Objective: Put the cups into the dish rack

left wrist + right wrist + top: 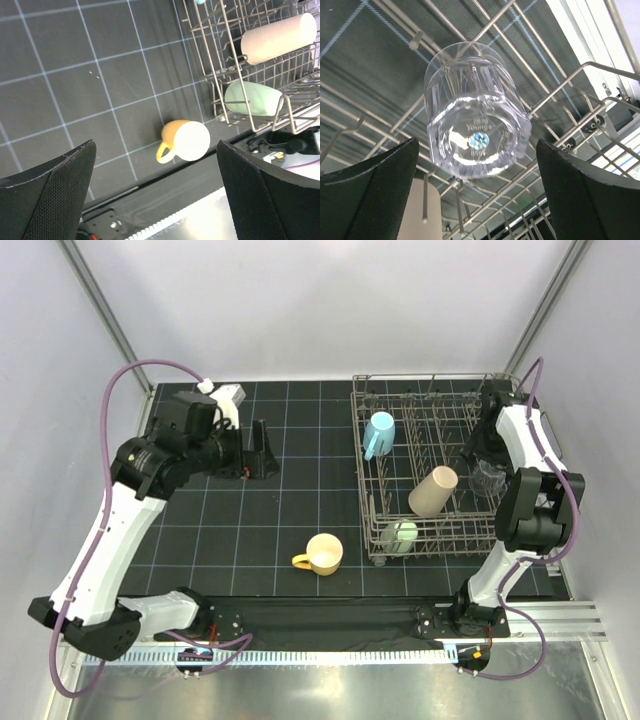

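Note:
The grey wire dish rack (362,502) stands on the right of the mat. In it lie a light blue cup (379,429), a tan tumbler (433,490) and a pale green cup (401,536). A clear glass (488,478) rests upside down on the rack's right side. My right gripper (483,455) hovers just over it, open. In the right wrist view the glass (476,131) sits between the wide fingers (477,200), untouched. A yellow mug (323,554) stands on the mat, left of the rack. My left gripper (265,452) is open and holds nothing, far from the mug (185,141).
A black gridded mat (260,530) covers the table. A metal rail (560,618) runs along the near edge by the arm bases. White walls close in the back and both sides. The rack's wire tines (560,85) surround the glass.

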